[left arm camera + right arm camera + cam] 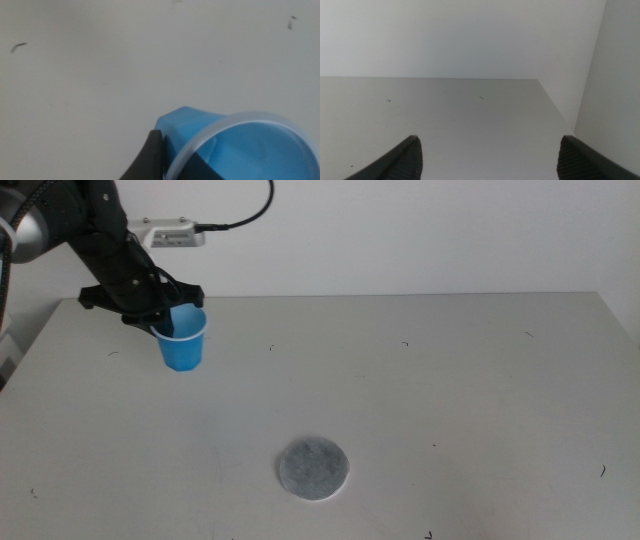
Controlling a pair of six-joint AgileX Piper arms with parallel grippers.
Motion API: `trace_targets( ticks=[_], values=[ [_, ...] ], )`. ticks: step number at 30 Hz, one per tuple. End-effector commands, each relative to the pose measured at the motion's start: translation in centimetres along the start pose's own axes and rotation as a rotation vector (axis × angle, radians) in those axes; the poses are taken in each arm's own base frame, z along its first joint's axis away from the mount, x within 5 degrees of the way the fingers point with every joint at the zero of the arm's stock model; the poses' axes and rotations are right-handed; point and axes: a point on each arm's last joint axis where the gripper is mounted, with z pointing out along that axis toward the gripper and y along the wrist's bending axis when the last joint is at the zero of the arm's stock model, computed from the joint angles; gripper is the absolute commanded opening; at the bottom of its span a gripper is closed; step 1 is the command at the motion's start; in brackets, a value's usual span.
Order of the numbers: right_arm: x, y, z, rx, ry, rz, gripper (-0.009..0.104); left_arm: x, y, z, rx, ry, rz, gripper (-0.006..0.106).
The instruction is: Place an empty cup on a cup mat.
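Note:
The blue cup (183, 343) is upright over the far left of the table. My left gripper (168, 320) comes in from the left and is shut on the cup's rim, one jaw outside the wall and one inside. The cup's base is off the table. In the left wrist view the cup (240, 145) fills the lower corner, its white rim pinched by the left gripper (176, 162), and its inside looks empty. The grey speckled cup mat (313, 469) lies flat near the front centre, well apart from the cup. The right gripper (490, 160) is open, out of the middle view.
The pale table (450, 380) carries a few small dark specks. A white wall stands behind it, and the table's right edge shows in the right wrist view. A grey box with a black cable (172, 232) sits on the left arm.

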Motion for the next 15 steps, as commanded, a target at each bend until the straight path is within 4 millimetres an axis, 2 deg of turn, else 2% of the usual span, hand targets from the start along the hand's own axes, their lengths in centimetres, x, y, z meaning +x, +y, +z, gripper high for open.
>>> trace_targets(
  ticks=[1,5,10,15],
  values=[
    [-1.2,0.0,-0.3,-0.002,-0.108,-0.017,0.094,0.4,-3.2,-4.3,0.056,-0.097,0.043,0.0],
    [-1.2,0.0,-0.3,-0.002,-0.108,-0.017,0.094,2.5,-7.8,-4.9,0.115,-0.07,0.132,0.0],
    [-1.2,0.0,-0.3,-0.002,-0.108,-0.017,0.094,5.2,-13.8,-4.5,0.175,-0.021,0.276,0.0],
    [-1.2,0.0,-0.3,-0.002,-0.108,-0.017,0.094,7.3,-17.4,-4.2,0.203,0.007,0.373,0.0]
  ],
)
